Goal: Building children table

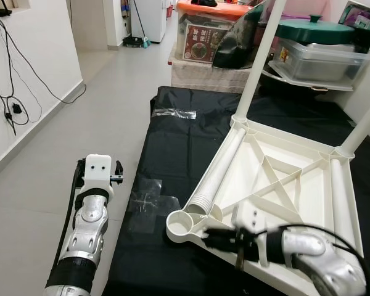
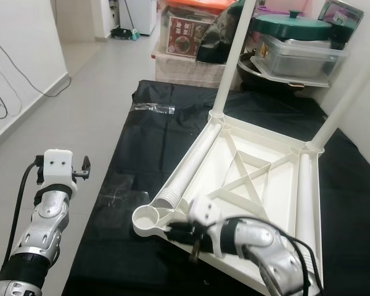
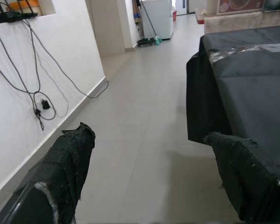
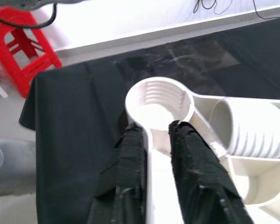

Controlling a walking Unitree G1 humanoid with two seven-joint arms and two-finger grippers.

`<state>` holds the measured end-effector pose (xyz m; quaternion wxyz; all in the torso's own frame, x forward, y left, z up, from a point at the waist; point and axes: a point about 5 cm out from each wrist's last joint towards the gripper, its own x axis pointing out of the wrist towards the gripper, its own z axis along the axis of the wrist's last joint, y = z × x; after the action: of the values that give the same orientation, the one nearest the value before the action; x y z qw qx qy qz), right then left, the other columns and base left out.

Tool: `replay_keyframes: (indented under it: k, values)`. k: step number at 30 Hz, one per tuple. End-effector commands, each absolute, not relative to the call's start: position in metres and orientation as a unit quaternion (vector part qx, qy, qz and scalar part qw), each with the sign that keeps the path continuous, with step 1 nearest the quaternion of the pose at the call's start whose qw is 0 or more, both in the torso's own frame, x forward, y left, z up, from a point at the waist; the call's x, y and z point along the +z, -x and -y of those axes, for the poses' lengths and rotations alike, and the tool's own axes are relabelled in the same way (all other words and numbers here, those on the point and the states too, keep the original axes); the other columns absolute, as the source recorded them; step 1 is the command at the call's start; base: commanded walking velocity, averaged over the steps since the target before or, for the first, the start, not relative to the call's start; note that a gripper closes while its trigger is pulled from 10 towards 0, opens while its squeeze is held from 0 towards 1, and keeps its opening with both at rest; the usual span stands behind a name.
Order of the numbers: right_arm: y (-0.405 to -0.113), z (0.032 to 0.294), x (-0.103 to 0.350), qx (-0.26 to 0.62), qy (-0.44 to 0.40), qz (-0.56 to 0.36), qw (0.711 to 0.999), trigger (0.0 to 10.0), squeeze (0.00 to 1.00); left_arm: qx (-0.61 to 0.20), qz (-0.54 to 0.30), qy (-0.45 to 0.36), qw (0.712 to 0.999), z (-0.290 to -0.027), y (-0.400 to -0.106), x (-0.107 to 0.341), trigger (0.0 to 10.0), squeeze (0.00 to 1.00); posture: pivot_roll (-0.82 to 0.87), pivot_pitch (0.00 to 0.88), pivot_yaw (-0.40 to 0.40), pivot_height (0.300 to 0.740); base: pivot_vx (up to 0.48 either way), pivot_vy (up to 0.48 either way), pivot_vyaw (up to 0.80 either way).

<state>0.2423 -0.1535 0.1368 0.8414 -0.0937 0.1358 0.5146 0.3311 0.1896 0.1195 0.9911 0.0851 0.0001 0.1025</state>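
1. The white plastic children's tabletop (image 1: 277, 185) lies upside down on the table (image 1: 172, 142), which is draped in black cloth. Two legs (image 1: 259, 58) are already screwed in and stand upright at the far corners.
2. A loose leg (image 1: 219, 169) lies inside the tabletop along its left rim, with its threaded end beside the empty near-left corner socket (image 4: 159, 103).
3. The right hand (image 4: 158, 140) moves over the rim just right of that socket, its fingers narrow, one on either side of the wall.
4. The left hand (image 3: 154, 154) hangs over the floor beside the table, its fingers wide and holding nothing.
5. The tabletop looks light, stiff and smooth, so it would probably slide on the cloth. The ribbed rim is a firm place to steady it.
6. The loose leg looks hollow and light. It is best gripped mid-shaft, which keeps the threads free.
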Motion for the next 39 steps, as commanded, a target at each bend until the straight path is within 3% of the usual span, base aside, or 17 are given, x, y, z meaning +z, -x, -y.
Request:
replay_keyframes:
  k: [1,10,16,23,29,30,34,35,39]
  values:
    - [-0.245,0.151,0.146,0.51,0.071,-0.118,0.849,10.0,1.0,0.097,-0.001,-0.092,0.991,-0.187,-0.332,0.118,10.0,0.0,0.07,0.0,-0.082,0.74,0.0,0.0,0.0]
    - [-0.242,0.15,0.128,0.494,0.077,-0.165,0.85,10.0,1.0,0.097,0.0,-0.091,0.991,-0.187,-0.332,0.118,10.0,0.0,0.07,0.0,-0.088,0.74,0.0,0.0,0.0]
    - [-0.232,0.158,0.111,0.495,0.086,-0.227,0.834,10.0,1.0,0.1,-0.003,-0.093,0.991,-0.19,-0.33,0.116,10.0,0.0,0.07,0.0,-0.089,0.74,0.0,0.0,0.0]
    - [-0.238,0.169,0.095,0.438,0.104,-0.273,0.85,10.0,1.0,0.099,-0.002,-0.094,0.991,-0.189,-0.331,0.117,10.0,0.0,0.07,0.0,-0.088,0.74,0.0,0.0,0.0]
    - [-0.236,0.171,0.087,0.428,0.127,-0.293,0.846,10.0,1.0,0.098,-0.003,-0.095,0.991,-0.19,-0.331,0.117,10.0,0.0,0.07,0.0,-0.085,0.74,0.0,0.0,0.0]
    - [-0.232,0.169,0.087,0.439,0.129,-0.294,0.839,10.0,0.0,0.098,-0.003,-0.096,0.991,-0.19,-0.331,0.117,10.0,0.0,0.07,0.0,-0.085,0.74,0.0,0.0,0.0]
    - [-0.228,0.167,0.086,0.453,0.124,-0.297,0.832,10.0,0.0,0.097,-0.003,-0.097,0.991,-0.19,-0.331,0.117,10.0,0.0,0.07,0.0,-0.085,0.74,0.0,0.0,0.0]
    - [-0.225,0.168,0.084,0.459,0.132,-0.303,0.825,0.0,0.0,0.097,-0.003,-0.097,0.991,-0.189,-0.331,0.117,10.0,0.0,0.07,0.0,-0.085,0.74,0.0,0.0,0.0]
    - [-0.221,0.174,0.079,0.46,0.158,-0.322,0.812,0.0,0.0,0.095,-0.004,-0.098,0.991,-0.188,-0.332,0.117,10.0,0.0,0.06,0.0,-0.086,0.74,0.0,0.0,0.0]
